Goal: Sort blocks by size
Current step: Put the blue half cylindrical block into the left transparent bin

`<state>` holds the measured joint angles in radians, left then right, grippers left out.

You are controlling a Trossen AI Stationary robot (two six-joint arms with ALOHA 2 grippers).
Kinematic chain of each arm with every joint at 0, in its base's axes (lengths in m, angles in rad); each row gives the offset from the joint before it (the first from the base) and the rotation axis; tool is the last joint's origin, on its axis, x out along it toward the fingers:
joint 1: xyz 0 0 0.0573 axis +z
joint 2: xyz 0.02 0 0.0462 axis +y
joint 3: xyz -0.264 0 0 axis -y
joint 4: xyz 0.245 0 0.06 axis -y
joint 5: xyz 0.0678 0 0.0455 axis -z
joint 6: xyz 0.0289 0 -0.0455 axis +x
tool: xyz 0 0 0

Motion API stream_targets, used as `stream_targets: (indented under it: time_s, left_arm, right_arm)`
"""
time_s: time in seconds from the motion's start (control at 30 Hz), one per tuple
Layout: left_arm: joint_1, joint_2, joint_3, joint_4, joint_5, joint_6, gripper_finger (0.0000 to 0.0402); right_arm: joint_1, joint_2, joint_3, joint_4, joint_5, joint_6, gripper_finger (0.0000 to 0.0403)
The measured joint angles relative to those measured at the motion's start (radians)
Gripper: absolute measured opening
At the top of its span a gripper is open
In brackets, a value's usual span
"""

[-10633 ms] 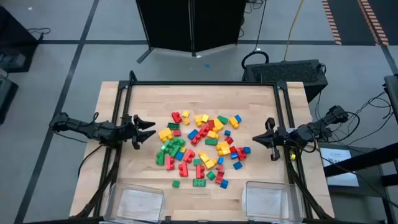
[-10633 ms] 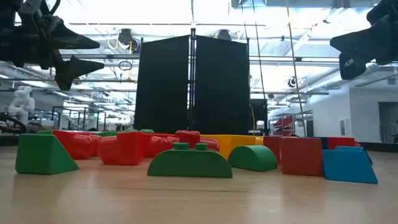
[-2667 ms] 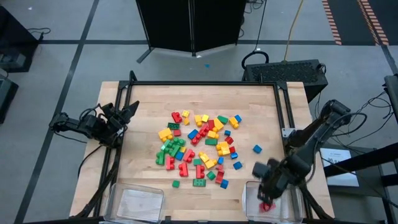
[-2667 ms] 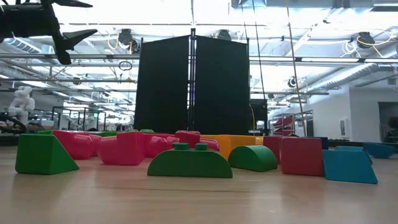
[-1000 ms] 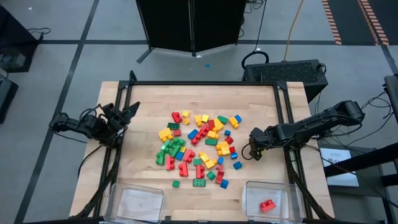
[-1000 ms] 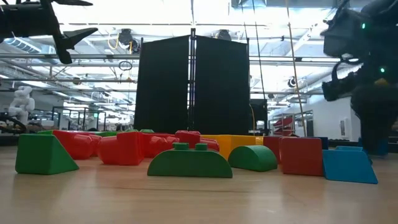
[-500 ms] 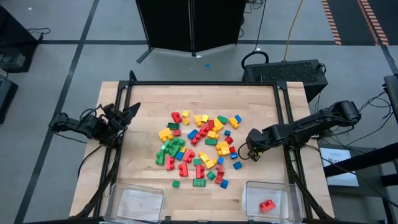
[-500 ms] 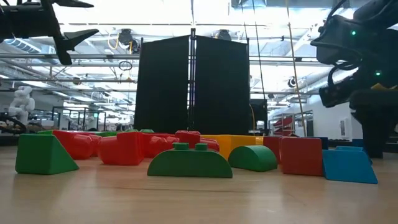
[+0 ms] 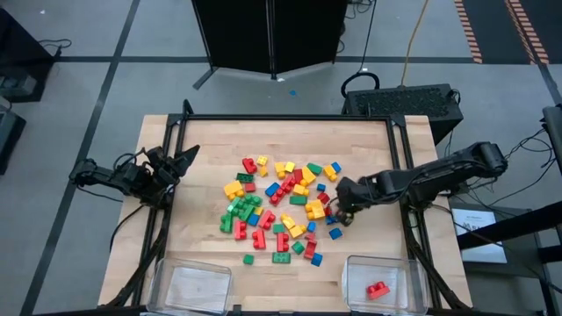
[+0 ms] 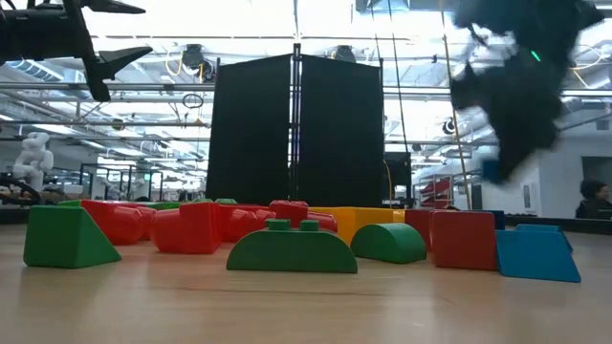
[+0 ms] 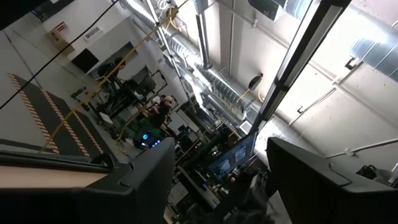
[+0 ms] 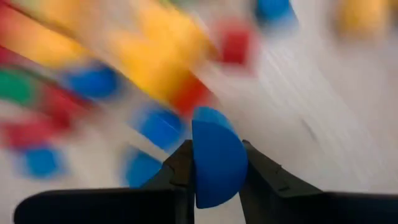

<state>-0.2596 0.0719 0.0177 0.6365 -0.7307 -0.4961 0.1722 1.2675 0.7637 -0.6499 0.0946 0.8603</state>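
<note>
A pile of red, yellow, green and blue blocks point(image 9: 281, 206) lies on the middle of the wooden table point(image 9: 211, 140). In the low view they stand as a row point(image 10: 287, 247). My right gripper point(image 9: 339, 207) hangs over the pile's right edge, shut on a blue half-round block point(image 12: 214, 162). In the low view this gripper point(image 10: 507, 105) is a blurred shape high on the right. My left gripper point(image 9: 188, 156) waits open, raised over the table's left edge; the left wrist view looks past its spread fingers point(image 11: 143, 180) at the ceiling. My right gripper pinches the blue half-round block between its two fingers, one on the flat base, the other on the rounded side. The block sticks out beyond the fingertips. The fingers slant steeply down from the table's right side. The block is lifted clear of the table.
Two clear bins stand at the near edge: the left one point(image 9: 191, 285), and the right one point(image 9: 386, 279) with a red block point(image 9: 378, 290) in it. Black frame rails point(image 9: 281, 118) run along the table's far and side edges. Bare wood lies between the pile and the bins.
My right gripper has risen from the table to the right of the pile and gone toward the table's left, over the pile's right edge. The blue block has come up with it, clear of the wood.
</note>
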Motion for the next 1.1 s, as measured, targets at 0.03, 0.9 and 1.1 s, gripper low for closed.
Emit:
stream_targets:
  time_s: [0.03,0.9,1.1]
  left_arm:
    - [0.0,0.0,0.0,0.0,0.0,0.0,0.0255]
    - [-0.001,0.0,0.0,-0.025,0.147,-0.166,0.0255]
    - [-0.001,0.0,0.0,-0.026,0.212,-0.21,0.0255]
  right_arm:
    - [0.0,0.005,0.037,0.047,0.01,-0.022,0.0067]
    - [0.022,1.126,1.433,0.227,-0.487,-0.799,0.0067]
    - [0.07,1.264,1.592,0.258,-0.492,-0.794,0.0067]
